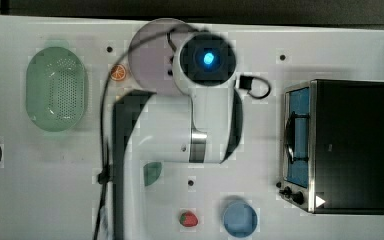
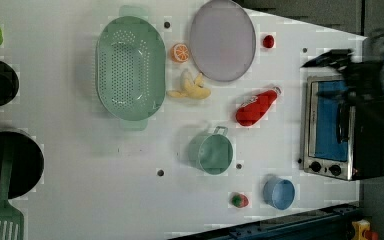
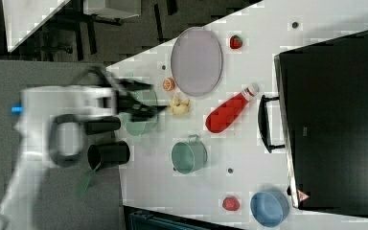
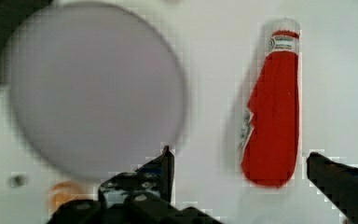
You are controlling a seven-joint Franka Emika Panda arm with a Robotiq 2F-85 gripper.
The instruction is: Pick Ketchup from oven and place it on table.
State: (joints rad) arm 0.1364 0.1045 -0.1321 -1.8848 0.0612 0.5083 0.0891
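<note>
The ketchup (image 2: 256, 107) lies on its side on the table (image 2: 105, 185), in the open lane between the grey plate (image 2: 222, 40) and the oven (image 2: 337, 130). In the left view its white cap points up and to the right, toward the oven. The bottle touches nothing. The placement part of the task therefore looks complete.

**Handling.** The bottle appears to be a light plastic squeeze type. Expect the wall to yield under pressure and the smooth surface to slip. Being round, it can probably roll when nudged. If it must be regripped, take hold across the wide red body at the label, not at the tapered neck or cap.

**Gripper.** In the wrist view the gripper (image 4: 240, 163) stands above the table with its jaws wide apart and nothing between them. The base of the ketchup (image 4: 272, 116) lies below the gap between the two black fingers (image 4: 161, 170), clear of both.

**Clearances, left to right in the left view.**
- The green colander (image 2: 130, 67) is well apart.
- The banana (image 2: 190, 87) and orange slice (image 2: 180, 52) sit near the plate.
- The green cup (image 2: 211, 152) lies below the bottle, near but apart.
- The oven door, handle outward, faces the cap end.

Open tabletop lies between bottle and oven. Straight up is judged the safest exit.
</note>
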